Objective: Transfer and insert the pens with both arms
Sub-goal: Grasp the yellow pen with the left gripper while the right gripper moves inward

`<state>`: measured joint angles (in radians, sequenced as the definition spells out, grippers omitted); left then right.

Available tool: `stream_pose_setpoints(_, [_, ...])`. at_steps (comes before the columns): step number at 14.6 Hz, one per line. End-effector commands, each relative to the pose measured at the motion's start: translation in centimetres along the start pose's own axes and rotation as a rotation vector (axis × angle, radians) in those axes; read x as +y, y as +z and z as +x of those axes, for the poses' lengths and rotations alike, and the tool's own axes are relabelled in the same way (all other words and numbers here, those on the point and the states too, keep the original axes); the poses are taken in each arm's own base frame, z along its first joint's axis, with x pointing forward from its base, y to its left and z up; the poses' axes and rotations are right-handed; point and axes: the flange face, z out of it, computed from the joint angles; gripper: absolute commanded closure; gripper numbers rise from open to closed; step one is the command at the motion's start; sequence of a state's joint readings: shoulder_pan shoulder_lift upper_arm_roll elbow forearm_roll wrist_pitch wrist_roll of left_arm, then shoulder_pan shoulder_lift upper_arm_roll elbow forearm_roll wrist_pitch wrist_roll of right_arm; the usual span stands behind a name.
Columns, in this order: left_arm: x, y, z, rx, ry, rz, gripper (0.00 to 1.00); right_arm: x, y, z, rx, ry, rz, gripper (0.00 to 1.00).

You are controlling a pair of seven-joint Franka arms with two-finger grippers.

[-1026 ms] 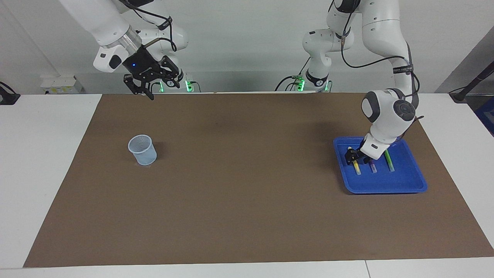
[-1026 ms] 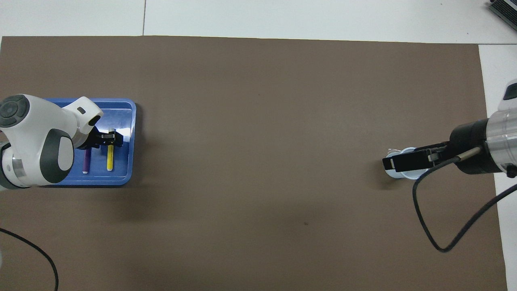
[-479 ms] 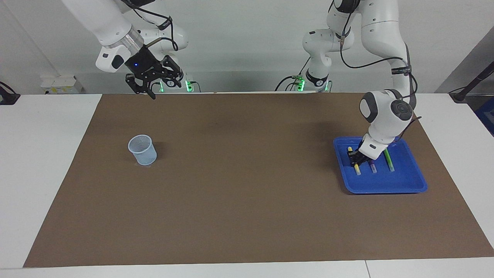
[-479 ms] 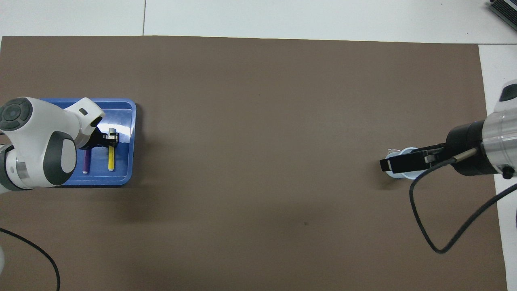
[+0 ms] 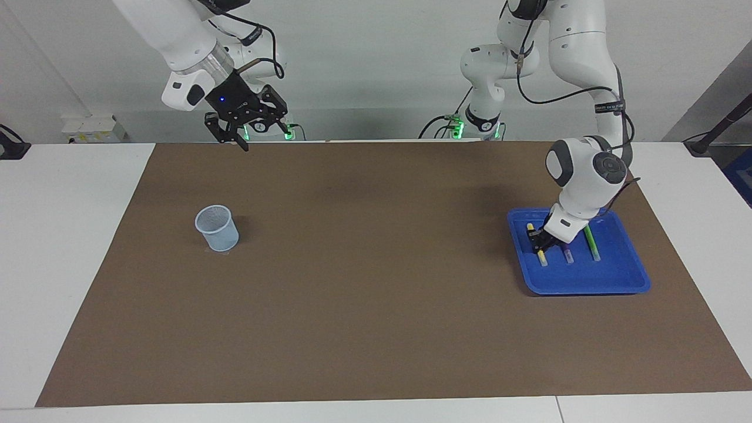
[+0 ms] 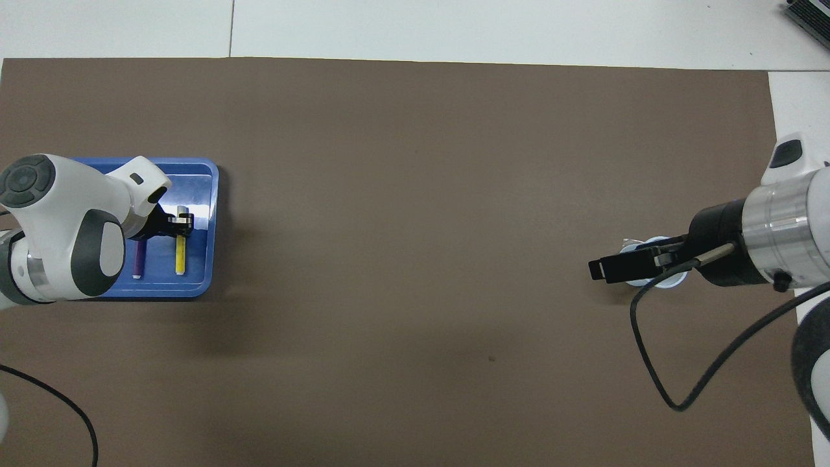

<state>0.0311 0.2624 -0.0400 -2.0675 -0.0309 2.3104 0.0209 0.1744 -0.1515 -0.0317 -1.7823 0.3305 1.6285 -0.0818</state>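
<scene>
Three pens lie side by side in a blue tray (image 5: 587, 283) (image 6: 202, 188) at the left arm's end of the table. My left gripper (image 5: 537, 242) (image 6: 181, 222) is down in the tray, shut on the yellow pen (image 5: 542, 257) (image 6: 179, 257). Beside it lie the purple pen (image 5: 567, 254) (image 6: 138, 259) and the green pen (image 5: 592, 244); the arm hides the green one in the overhead view. My right gripper (image 5: 233, 141) (image 6: 600, 269) hangs open and holds nothing, high above the mat at the right arm's end.
A pale blue mesh cup (image 5: 217, 228) (image 6: 671, 282) stands upright on the brown mat (image 5: 376, 305) toward the right arm's end; the right gripper partly covers it in the overhead view. The bases of my two arms, with green lights, stand at the robots' edge.
The left gripper has shut on the yellow pen in the tray. The right arm has swung sideways, toward the left arm's end, still raised and open.
</scene>
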Motion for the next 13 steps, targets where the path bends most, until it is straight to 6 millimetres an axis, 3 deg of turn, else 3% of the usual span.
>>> stream_pose_setpoints(1, [0.4, -3.0, 0.7, -0.052, -0.024, -0.022, 1.0, 0.2, 0.9, -0.4, 0.01, -0.031, -0.004, 0.0])
stream_pose_setpoints(5, [1.6, -8.2, 1.4, -0.118, -0.178, -0.035, 1.0, -1.1, 3.5, 0.4, 0.047, -0.057, 0.047, 0.0])
stream_pose_setpoints(8, [2.9, -12.3, 0.8, -0.142, -0.385, -0.1, 1.0, -2.3, 4.7, 0.4, 0.026, 0.103, 0.126, 0.0])
stream_pose_setpoints(12, [5.5, -17.4, -1.0, -0.19, -0.724, -0.223, 1.0, -5.8, 5.9, 0.0, 0.0, 0.224, 0.156, 0.0])
stream_pose_setpoints(13, [6.3, -18.4, -1.4, -0.197, -0.785, -0.236, 1.0, -7.8, 6.4, 0.0, 0.01, 0.246, 0.159, 0.0])
